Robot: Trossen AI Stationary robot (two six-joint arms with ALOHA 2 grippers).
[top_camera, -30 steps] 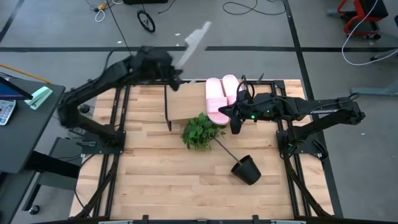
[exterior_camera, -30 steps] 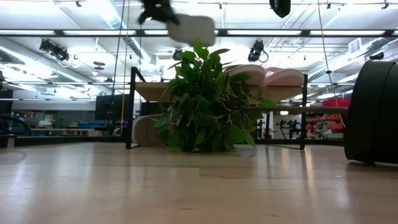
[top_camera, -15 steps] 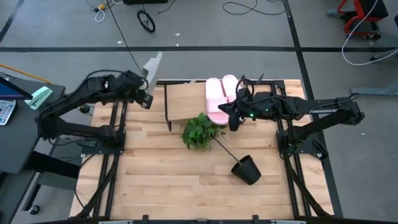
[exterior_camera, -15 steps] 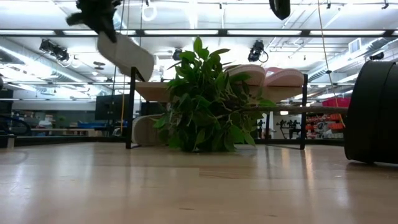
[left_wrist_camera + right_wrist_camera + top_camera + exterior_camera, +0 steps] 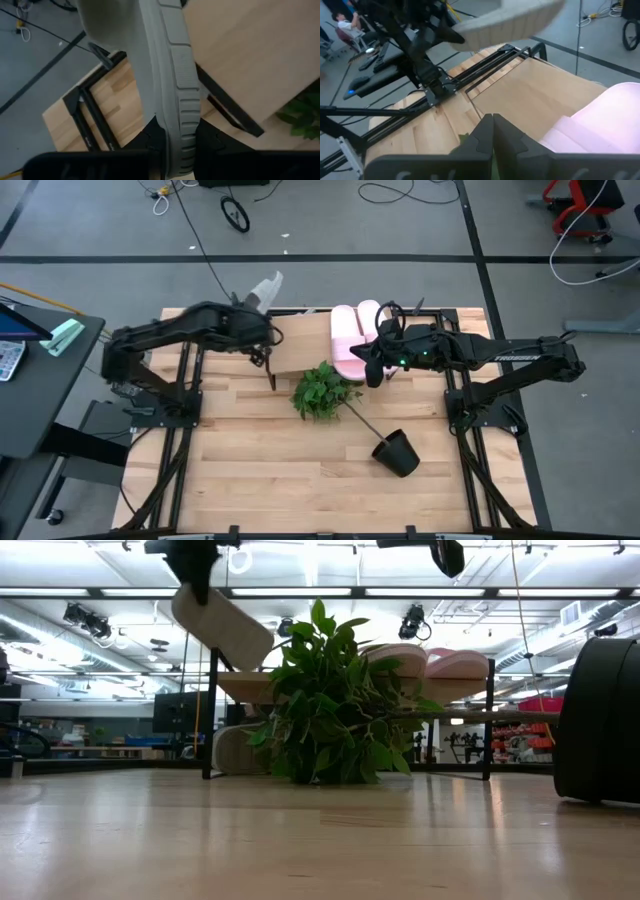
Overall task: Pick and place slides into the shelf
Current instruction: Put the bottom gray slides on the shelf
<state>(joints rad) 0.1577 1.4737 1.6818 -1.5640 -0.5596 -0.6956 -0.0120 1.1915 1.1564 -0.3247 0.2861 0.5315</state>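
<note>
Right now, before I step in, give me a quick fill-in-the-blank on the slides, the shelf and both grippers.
1. The left gripper is shut on a ____ slide.
2. The two slides on the shelf top are pale ____.
3. The black pot lies on its ____.
4. The right gripper holds ____.

Missing: grey; pink; side; nothing

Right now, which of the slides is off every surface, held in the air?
The grey slide clamped in the left gripper, raised by the shelf's left end. The two pink slides lie on the shelf top.
</note>
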